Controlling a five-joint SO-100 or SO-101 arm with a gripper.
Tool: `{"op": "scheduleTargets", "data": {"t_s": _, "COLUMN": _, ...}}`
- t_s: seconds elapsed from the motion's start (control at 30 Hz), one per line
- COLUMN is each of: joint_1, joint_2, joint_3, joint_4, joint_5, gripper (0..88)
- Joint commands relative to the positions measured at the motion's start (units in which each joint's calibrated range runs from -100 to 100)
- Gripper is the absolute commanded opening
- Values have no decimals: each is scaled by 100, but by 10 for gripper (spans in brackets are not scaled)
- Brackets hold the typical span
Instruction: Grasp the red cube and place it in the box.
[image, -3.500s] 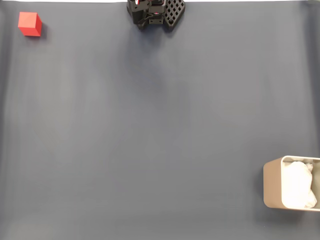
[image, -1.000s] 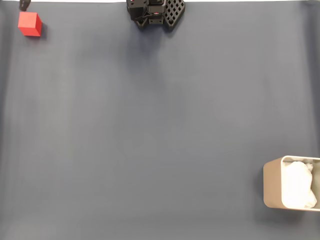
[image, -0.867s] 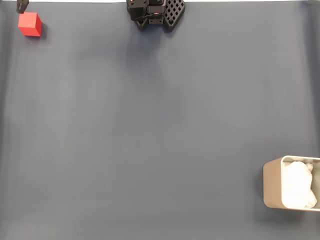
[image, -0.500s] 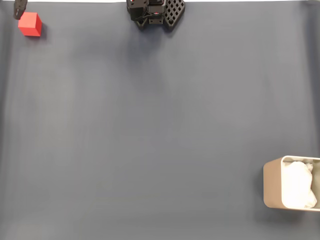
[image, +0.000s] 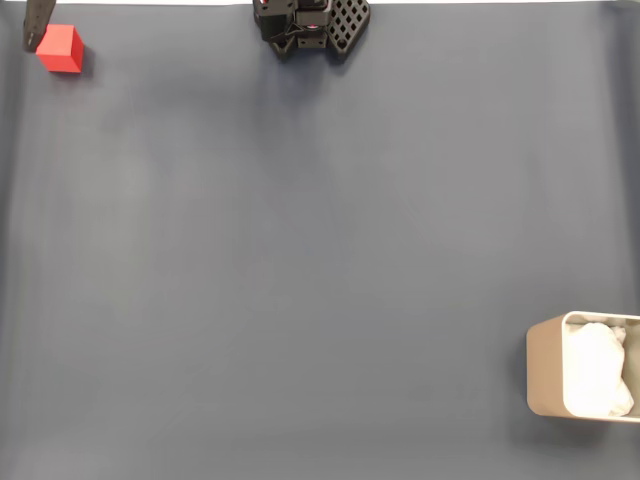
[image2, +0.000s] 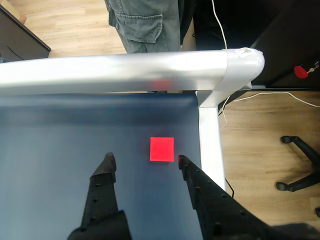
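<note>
Red cube in the far left corner of the slate-blue mat, gripper poised over it.
Fixed view: the sharp-edged cube sits beside a dark fingertip; the beige, round-cornered box with white soft lining stands at the right edge, well apart; the arm's black perforated base is at the top edge. Wrist view: black plastic gripper, jaws apart, cube just ahead between the tips, untouched, near the silver metal rail. No readable writing.

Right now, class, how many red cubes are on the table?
1. The red cube sits at the fixed view's top-left corner, just ahead of the open gripper in the wrist view.
</note>
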Motion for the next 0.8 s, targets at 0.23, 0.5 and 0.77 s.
{"op": "scheduleTargets", "data": {"t_s": 0.23, "joint_1": 107, "joint_2": 106, "joint_3": 308, "joint_4": -491, "joint_5": 49, "gripper": 295}}
{"op": "scheduleTargets", "data": {"t_s": 0.5, "joint_1": 122, "joint_2": 323, "joint_3": 464, "joint_4": -671, "joint_5": 34, "gripper": 295}}
{"op": "scheduleTargets", "data": {"t_s": 0.77, "joint_1": 115, "joint_2": 470, "joint_3": 646, "joint_4": -761, "joint_5": 20, "gripper": 295}}
